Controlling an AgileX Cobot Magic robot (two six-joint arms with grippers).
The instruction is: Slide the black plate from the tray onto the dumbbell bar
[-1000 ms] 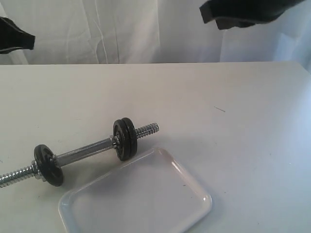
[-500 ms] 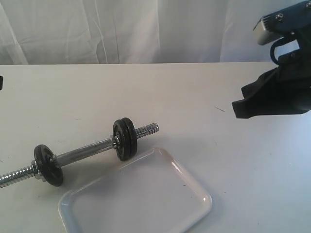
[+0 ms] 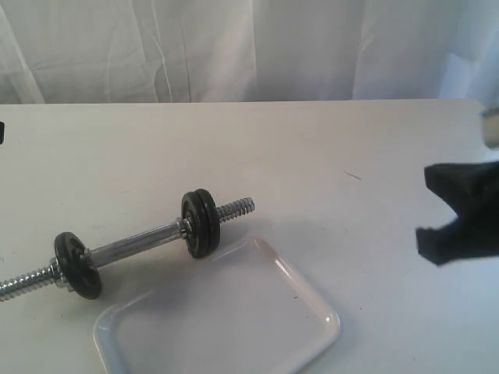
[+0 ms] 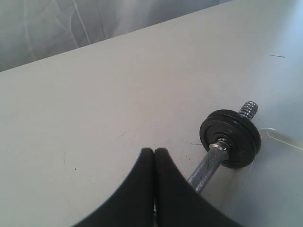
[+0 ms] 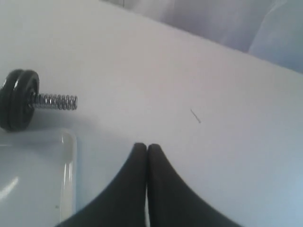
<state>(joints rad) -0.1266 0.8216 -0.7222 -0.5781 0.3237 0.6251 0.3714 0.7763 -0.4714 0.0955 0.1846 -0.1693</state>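
Right end effector [image 5: 144, 147], closed, empty, since dropped aside; black plate [image 3: 209, 223] on dumbbell bar [image 3: 136, 245], tray [image 3: 333, 318] bare: task apparently complete.

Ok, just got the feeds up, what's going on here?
Nothing is being handled right now. The tray holds nothing. The black plate looks to be already on the dumbbell bar, pressed against the disc near one threaded end. The left pincer and right pincer are both shut with nothing in them, and both are off the bar and the tray. The right one hangs over the right side of the table.
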